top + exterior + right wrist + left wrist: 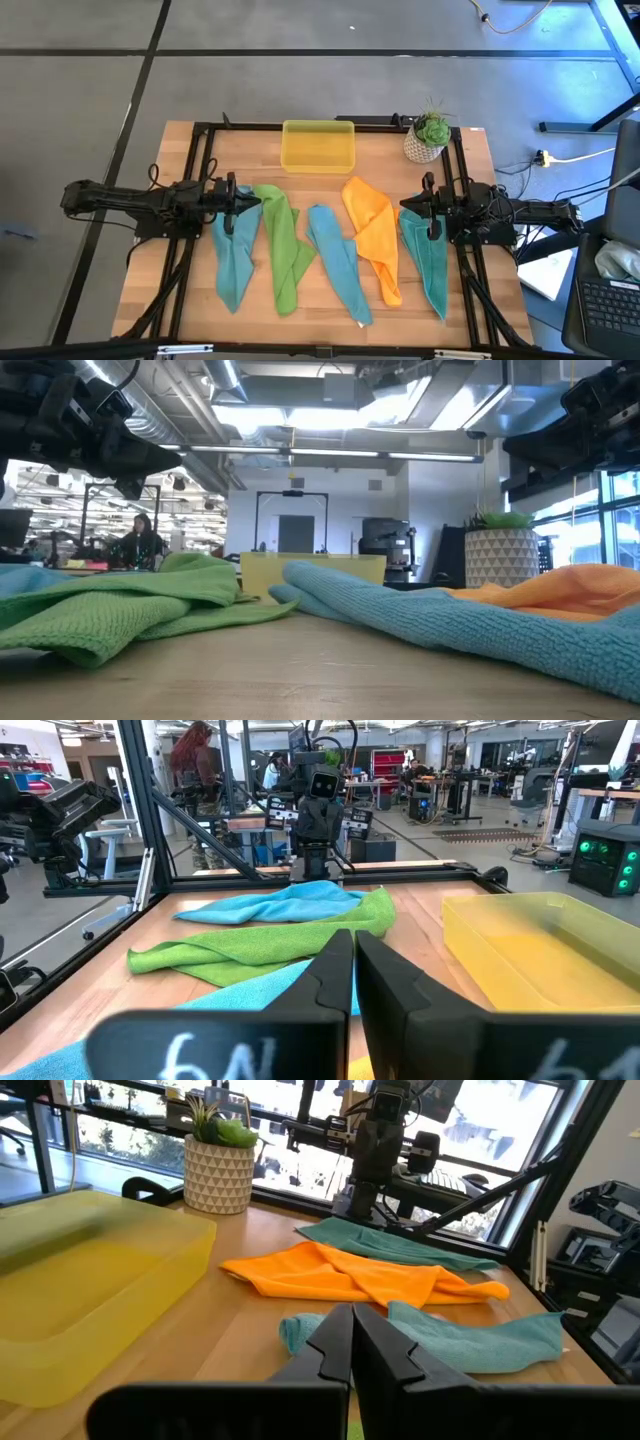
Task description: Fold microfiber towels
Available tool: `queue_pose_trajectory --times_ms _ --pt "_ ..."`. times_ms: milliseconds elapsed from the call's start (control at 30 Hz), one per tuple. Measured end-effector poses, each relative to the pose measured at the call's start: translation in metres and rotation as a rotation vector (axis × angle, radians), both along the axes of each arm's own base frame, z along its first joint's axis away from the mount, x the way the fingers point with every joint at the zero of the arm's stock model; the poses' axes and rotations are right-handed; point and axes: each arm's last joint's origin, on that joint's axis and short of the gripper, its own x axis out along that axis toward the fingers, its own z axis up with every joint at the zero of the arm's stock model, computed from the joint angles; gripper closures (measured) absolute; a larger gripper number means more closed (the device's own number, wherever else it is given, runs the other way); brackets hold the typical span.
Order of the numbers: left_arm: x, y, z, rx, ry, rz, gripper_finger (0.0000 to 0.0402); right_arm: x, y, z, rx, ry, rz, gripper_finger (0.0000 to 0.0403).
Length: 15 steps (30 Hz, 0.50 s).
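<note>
Lying crumpled, unfolded: five towels (pixel 355 250) on table (pixel 190 170).

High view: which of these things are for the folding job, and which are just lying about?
For the job:
- left teal towel
- lime green towel
- middle teal towel
- orange towel
- right teal towel

Lying about:
- yellow tray
- potted plant
</note>
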Motion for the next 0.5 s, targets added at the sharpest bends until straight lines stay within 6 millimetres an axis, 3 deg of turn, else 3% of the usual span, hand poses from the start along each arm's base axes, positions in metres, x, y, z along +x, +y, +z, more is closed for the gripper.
queue_pose_trajectory --times_ms 500 --pt "0.0001 0.0 0.0023 -0.024 -0.027 0.003 0.0401 0.0 0.0 0.0003 0.054 -0.005 0.002 0.0384"
